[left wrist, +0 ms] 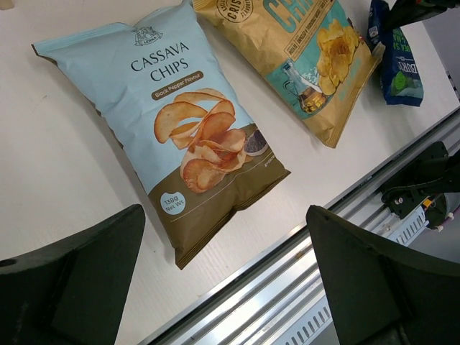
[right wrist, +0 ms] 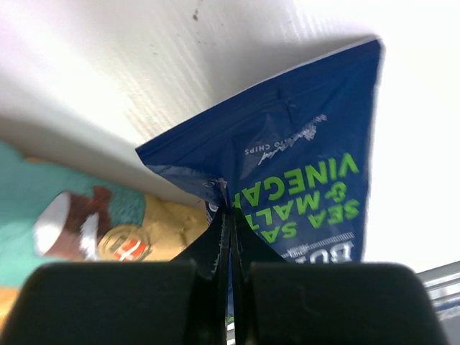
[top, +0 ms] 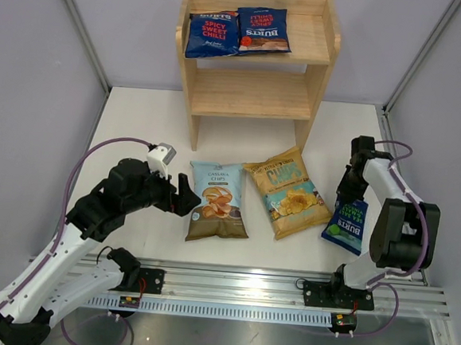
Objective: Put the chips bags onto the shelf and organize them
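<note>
Right gripper (right wrist: 230, 215) first: its two black fingers are squeezed flat together on the side edge of the small dark blue Burts bag with green lettering (right wrist: 302, 180). The foil puckers into a little peak right where it's pinched. That bag sits at the far right of the table (top: 139, 117), right by the arm's own link. Can't tell whether it's off the surface or just tipped up. Its corner is close to the yellow/teal bag (top: 289, 193).

The left gripper (left wrist: 224, 215) is the opposite: fingers spread wide, nothing between them, not touching anything. They're chunky matte black wedges hanging over the table. The olive bottom end of the Cassava bag (left wrist: 180, 136) lies just past their tips.

Bag count is five total:
- three small dark blue glossy ones: the pinched green-lettered one, plus two with red lettering
- two bigger ones, the pale-blue/olive Cassava bag and the yellow/teal one, both puffy, crinkled and lying flat face-up side by side in the middle of the table. The yellow one is angled a bit.

The red-lettered pair are on the top tier of the shelf (top: 221, 92), next to each other. The left red-lettered bag (top: 213, 34) hangs slightly over the front rim, and the right red-lettered bag (top: 263, 29) has its print upside down to the overhead camera.

The shelf is one unit of pale bare wood with visible grain, two tiers and solid side panels, at the far end of the white table. A ribbed aluminium rail (top: 246, 282) runs along the near edge.
</note>
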You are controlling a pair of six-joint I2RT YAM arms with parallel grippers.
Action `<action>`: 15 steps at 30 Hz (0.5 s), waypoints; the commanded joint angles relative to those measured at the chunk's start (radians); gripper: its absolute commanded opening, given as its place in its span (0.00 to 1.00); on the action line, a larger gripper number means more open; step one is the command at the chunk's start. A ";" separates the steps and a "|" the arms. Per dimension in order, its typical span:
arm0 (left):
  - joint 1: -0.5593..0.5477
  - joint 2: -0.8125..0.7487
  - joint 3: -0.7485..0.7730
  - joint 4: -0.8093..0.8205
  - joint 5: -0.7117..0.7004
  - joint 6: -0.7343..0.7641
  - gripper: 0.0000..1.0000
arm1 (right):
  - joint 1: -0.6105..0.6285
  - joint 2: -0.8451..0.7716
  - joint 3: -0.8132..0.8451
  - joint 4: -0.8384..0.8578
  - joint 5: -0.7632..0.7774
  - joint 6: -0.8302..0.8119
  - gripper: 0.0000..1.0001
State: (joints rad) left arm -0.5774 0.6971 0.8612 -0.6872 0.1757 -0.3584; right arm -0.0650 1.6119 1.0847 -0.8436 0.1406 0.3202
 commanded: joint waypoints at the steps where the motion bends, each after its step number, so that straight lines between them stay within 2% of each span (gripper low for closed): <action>1: -0.004 0.008 -0.002 0.034 0.008 0.012 0.99 | 0.008 -0.124 0.001 0.017 0.024 0.003 0.00; 7: -0.004 0.012 -0.005 0.070 0.041 -0.010 0.99 | 0.008 -0.297 0.012 0.034 0.045 0.040 0.00; 12: -0.016 0.033 -0.017 0.172 0.056 -0.068 0.99 | 0.008 -0.463 0.032 0.060 0.037 0.086 0.00; 15: -0.091 0.093 -0.013 0.253 -0.007 -0.102 0.99 | 0.010 -0.572 0.026 0.113 -0.030 0.146 0.00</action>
State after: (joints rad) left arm -0.6109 0.7456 0.8547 -0.5823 0.1951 -0.4168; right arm -0.0643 1.1320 1.0801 -0.8120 0.1535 0.3939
